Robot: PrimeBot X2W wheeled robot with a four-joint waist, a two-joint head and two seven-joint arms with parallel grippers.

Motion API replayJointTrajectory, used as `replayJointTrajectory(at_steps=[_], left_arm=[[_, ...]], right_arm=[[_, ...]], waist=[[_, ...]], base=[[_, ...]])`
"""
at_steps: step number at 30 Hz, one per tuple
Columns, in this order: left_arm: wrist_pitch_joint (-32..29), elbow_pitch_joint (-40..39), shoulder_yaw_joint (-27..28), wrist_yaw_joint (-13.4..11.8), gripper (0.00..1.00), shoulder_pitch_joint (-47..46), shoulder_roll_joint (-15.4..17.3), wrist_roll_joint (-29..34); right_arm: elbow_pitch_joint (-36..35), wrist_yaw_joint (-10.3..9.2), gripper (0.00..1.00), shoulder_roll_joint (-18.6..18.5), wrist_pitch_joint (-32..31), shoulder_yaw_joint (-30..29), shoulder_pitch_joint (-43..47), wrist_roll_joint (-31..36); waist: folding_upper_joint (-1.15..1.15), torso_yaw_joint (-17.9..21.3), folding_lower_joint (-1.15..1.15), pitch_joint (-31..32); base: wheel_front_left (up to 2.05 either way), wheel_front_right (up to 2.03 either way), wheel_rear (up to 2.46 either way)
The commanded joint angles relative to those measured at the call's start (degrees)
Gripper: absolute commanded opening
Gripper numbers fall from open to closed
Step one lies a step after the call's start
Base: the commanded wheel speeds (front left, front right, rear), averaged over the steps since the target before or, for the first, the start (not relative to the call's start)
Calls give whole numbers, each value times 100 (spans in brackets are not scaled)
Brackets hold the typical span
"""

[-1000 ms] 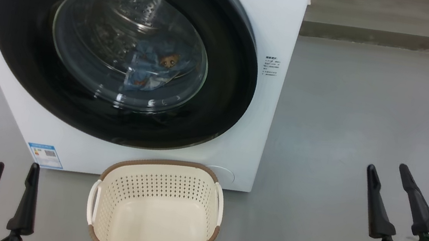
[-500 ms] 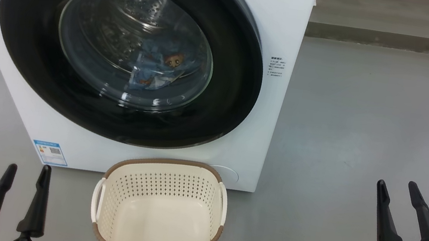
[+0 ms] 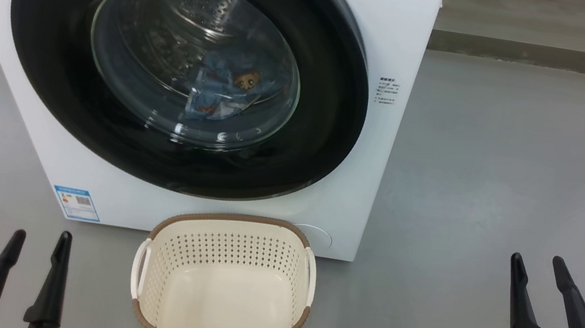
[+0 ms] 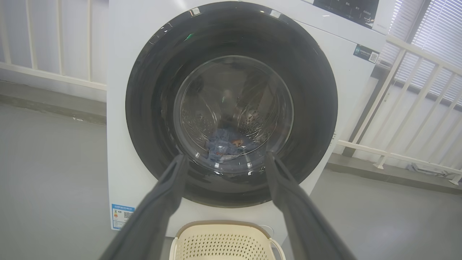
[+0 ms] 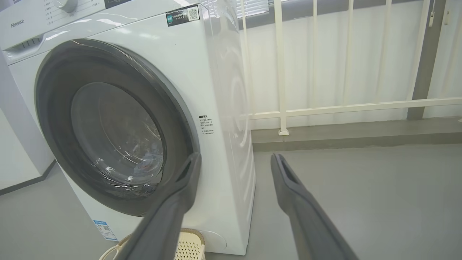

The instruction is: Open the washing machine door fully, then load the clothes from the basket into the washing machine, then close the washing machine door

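The door (image 3: 45, 45) is shut with the clothes (image 3: 225, 87) inside, and the empty basket (image 3: 228, 248) sits between the left claw (image 3: 43, 233) and right claw (image 3: 537, 258), both open and empty, nearer the left one.

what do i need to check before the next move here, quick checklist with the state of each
1. washing machine door sits flush against the washing machine: ok.
2. Door catch actually latched: cannot tell, the catch is hidden.
3. clothes lie inside the drum, behind the glass: ok.
4. basket has nothing left in it: ok.
5. left gripper open, holding nothing, on the basket's left and apart from it: ok.
6. right gripper open, holding nothing, off to the right over bare floor: ok.
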State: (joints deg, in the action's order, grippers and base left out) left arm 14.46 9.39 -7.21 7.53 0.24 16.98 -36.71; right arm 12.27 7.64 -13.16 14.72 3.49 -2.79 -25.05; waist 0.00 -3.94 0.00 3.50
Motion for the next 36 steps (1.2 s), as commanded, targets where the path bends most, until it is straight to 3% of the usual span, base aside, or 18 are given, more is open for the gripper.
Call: replayJointTrajectory(at_steps=[1,36], left_arm=[[54,-144,180,-4,100,-199,165,-24],[54,-100,164,-4,100,-211,226,-160]], right_arm=[[-103,-15,100,-101,28,76,-16,48],[5,-15,100,-46,28,113,-61,4]], waist=[[0,-5,0,-5],[0,33,0,-40]], base=[[0,0,0],[0,0,0]])
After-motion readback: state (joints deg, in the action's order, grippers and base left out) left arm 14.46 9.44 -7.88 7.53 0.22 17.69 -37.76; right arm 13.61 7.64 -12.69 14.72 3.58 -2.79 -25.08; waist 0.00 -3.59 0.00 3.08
